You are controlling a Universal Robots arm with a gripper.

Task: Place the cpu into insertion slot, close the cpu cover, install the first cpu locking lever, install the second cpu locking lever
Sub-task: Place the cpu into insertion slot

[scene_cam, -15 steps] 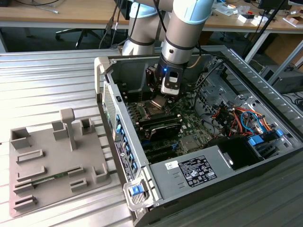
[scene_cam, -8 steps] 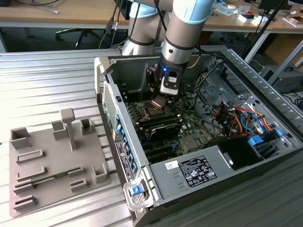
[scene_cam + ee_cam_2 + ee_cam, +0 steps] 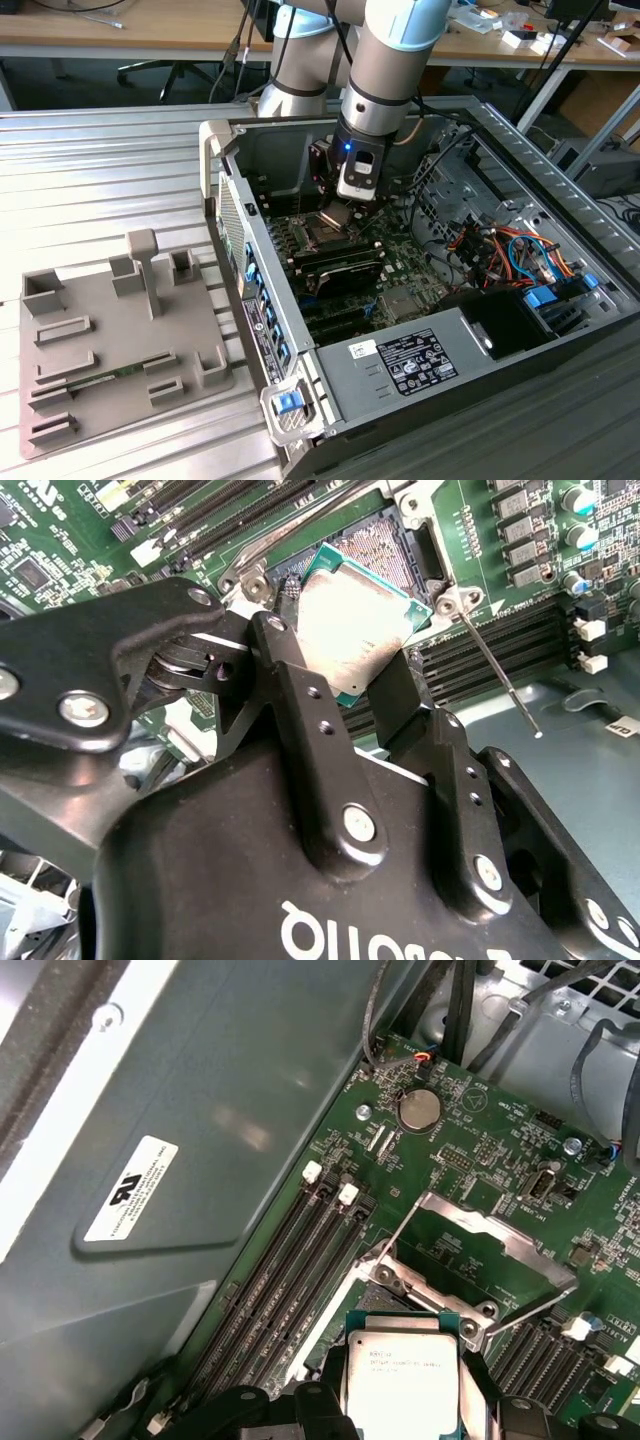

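My gripper (image 3: 348, 205) hangs inside the open computer case, low over the green circuit board. It is shut on the cpu (image 3: 345, 630), a flat square chip with a silvery face and a greenish rim, which is held by two opposite edges between the black fingers (image 3: 300, 710). The chip (image 3: 402, 1385) is tilted just above the near edge of the insertion slot (image 3: 380, 550), whose dark pin field shows beyond it. The cpu cover (image 3: 490, 1232) stands swung open behind the slot (image 3: 385, 1298). One thin locking lever (image 3: 500, 680) sticks out free beside the socket.
Long black memory slots (image 3: 290, 1270) run beside the socket, close to the grey case wall (image 3: 200, 1160). Coloured cables (image 3: 510, 250) and a power supply (image 3: 420, 360) fill the exterior view's right of the case. A grey fixture plate (image 3: 110, 340) lies outside on the slatted table.
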